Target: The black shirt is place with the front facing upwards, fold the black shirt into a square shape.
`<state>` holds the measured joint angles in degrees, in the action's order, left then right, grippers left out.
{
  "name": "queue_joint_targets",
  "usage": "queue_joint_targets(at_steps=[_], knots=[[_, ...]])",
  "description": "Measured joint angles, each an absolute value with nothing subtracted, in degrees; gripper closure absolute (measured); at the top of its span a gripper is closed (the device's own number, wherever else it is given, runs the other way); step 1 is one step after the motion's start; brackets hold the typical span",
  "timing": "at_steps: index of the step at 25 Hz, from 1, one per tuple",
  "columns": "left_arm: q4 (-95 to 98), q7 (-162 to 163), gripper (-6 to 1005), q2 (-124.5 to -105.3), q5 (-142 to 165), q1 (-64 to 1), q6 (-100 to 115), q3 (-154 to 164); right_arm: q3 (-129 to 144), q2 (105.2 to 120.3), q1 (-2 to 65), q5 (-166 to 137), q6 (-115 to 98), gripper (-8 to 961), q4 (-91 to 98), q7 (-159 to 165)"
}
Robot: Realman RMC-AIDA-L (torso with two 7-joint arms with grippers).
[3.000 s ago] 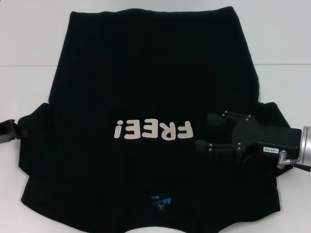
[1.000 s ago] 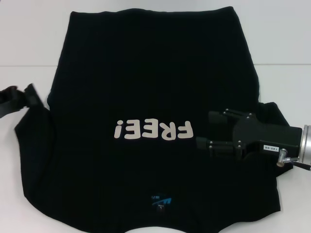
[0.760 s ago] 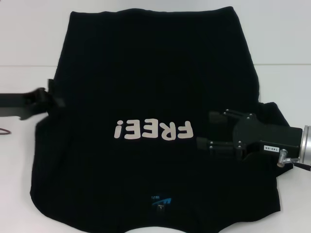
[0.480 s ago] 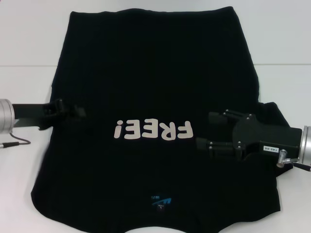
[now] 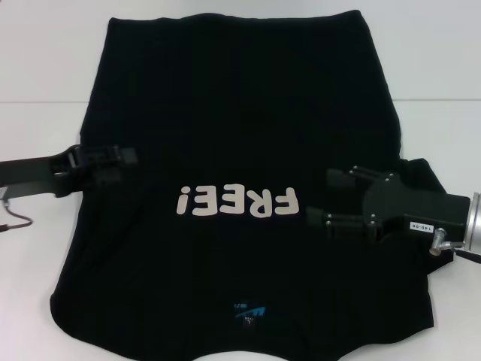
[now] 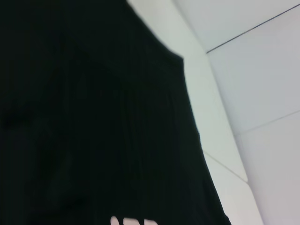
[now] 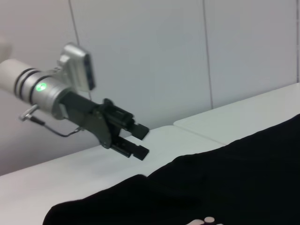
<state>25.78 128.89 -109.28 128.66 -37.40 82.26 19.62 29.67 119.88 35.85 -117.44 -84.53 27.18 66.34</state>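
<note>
Left claw (image 5: pixel 124 160) reaches in level from the left over the black shirt (image 5: pixel 240 113), fingers apart, gripping nothing; in the right wrist view it hangs just above the cloth. The left sleeve, spread out earlier, now lies folded in, giving a straight left edge. Shirt lies flat on the white desk (image 5: pixel 45 60), "FREE!" lettering (image 5: pixel 237 201) up. Right claw (image 5: pixel 331 199) hovers over the right sleeve area, fingers apart, barely shifted.

The black shirt (image 5: pixel 240 188) lies spread on the table (image 5: pixel 45 60), filling the frame's middle. The left gripper (image 5: pixel 124 159) sits over its left edge; the right gripper (image 5: pixel 322 199) over its right side.
</note>
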Motion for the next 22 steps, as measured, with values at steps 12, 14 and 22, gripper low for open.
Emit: queue_joint_targets(at_steps=[12, 14, 22], knots=[[28.3, 124.5, 183, -110.87, 127.9, -34.4, 70.9, 26.8, 29.6, 119.79, 35.5, -117.0, -84.4, 37, 27.0, 66.6], [28.4, 124.5, 154, -111.18, 127.9, -34.4, 70.0, 27.6, 29.6, 119.79, 35.5, -117.0, -84.4, 37, 27.0, 66.6], [28.0, 124.7, 132, -111.81, 127.9, -34.6, 69.6, 30.3, 29.8, 119.79, 35.1, -117.0, -84.7, 37, 27.0, 66.6]])
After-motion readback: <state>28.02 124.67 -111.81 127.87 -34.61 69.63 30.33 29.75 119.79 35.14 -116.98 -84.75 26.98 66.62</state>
